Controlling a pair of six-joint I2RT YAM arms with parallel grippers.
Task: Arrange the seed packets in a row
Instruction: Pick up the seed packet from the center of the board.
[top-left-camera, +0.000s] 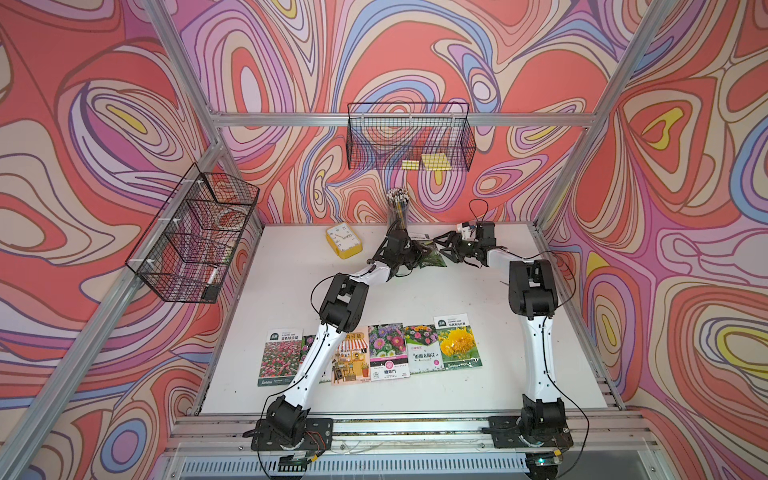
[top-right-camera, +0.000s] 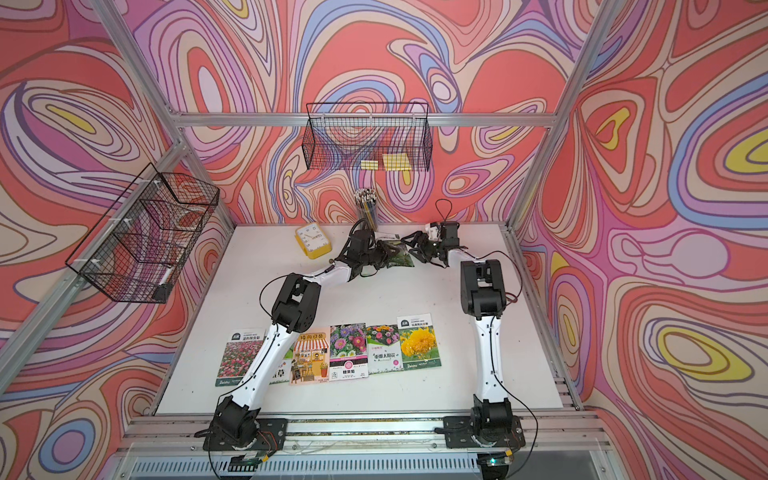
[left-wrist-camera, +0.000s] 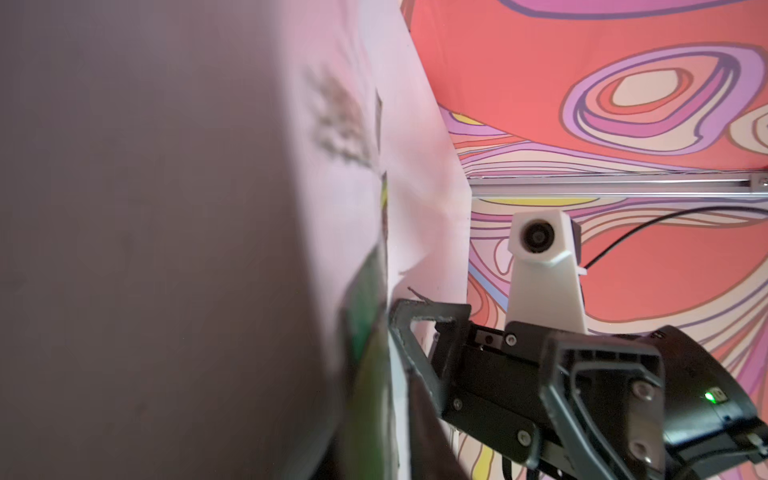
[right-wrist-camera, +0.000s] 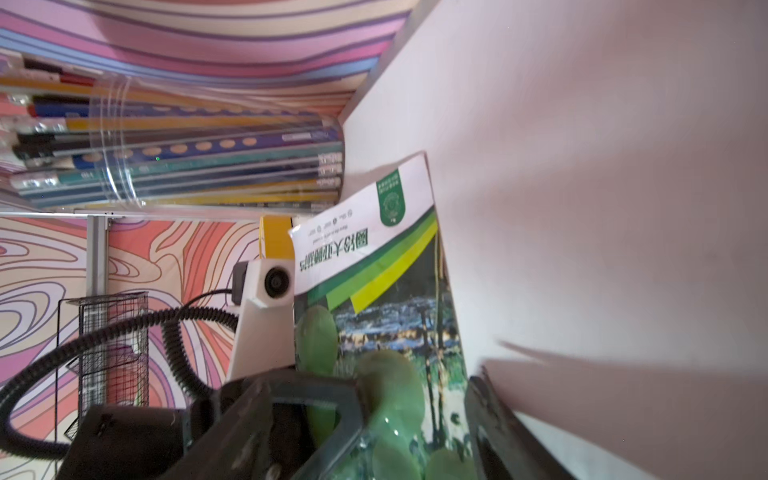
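Right wrist view: the green-leaf packet (right-wrist-camera: 395, 291), flat, glossy and rectangular with a white header band, stands tilted just beside the clear plastic pencil jar (right-wrist-camera: 208, 166). The left gripper (top-left-camera: 417, 254) pinches the packet's edge, jaws pressed together. The right gripper (right-wrist-camera: 407, 395) straddles it with black jaws spread; whether they touch it is unclear. The six other packets (top-left-camera: 386, 351) lie flat in a row, well apart from the jar, on the matte white table (top-left-camera: 457, 299).

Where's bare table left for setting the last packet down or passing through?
Widest: the table between left arm and right arm, beyond the packet row. Narrower: between sunflower packet and right arm. Crowded: far edge, around clock, pencil cup, green packet, left gripper, right gripper.
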